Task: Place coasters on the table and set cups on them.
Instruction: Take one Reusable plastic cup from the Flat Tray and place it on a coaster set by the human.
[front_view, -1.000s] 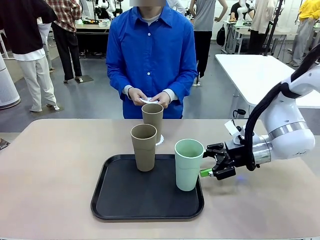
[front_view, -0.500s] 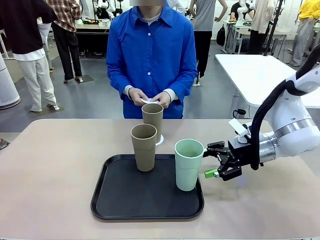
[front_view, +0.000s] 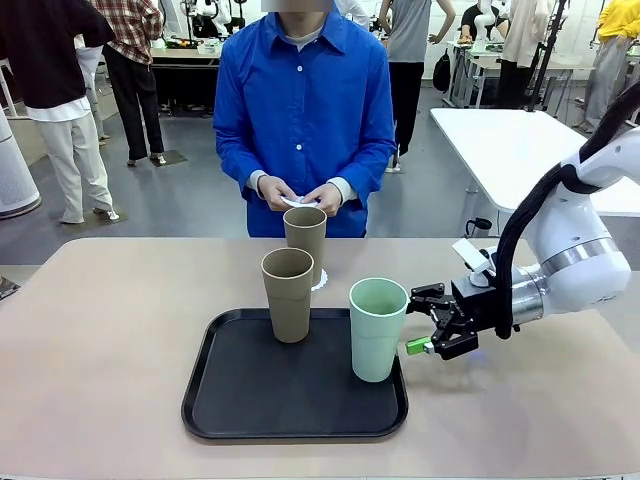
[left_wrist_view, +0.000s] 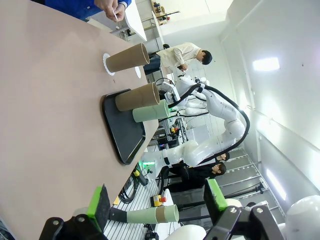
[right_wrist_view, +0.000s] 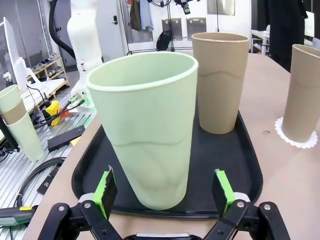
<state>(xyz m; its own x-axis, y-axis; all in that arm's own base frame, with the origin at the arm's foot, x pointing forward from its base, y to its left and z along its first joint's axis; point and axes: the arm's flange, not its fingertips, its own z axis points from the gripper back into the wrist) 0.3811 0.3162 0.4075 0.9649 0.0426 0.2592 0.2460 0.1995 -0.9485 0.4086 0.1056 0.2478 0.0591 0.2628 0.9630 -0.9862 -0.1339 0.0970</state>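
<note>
Jaws spread wide, the right gripper (front_view: 416, 320) is hovering just beside the mint cup (front_view: 378, 330), gripping nothing; its wrist camera is showing the cup between the green pads (right_wrist_view: 106, 192) with gaps either side. That cup and one tan cup (front_view: 288, 295) are standing in the black tray (front_view: 240, 400); the other tan cup (front_view: 305, 238) is sitting on a coaster (front_view: 321, 281) on the table (front_view: 100, 330) beyond. From the front, the person's hands (front_view: 275, 192) are holding another coaster (front_view: 297, 202). The left gripper (left_wrist_view: 156, 202), through its own camera, is hanging empty and wide apart, well away from the tray.
</note>
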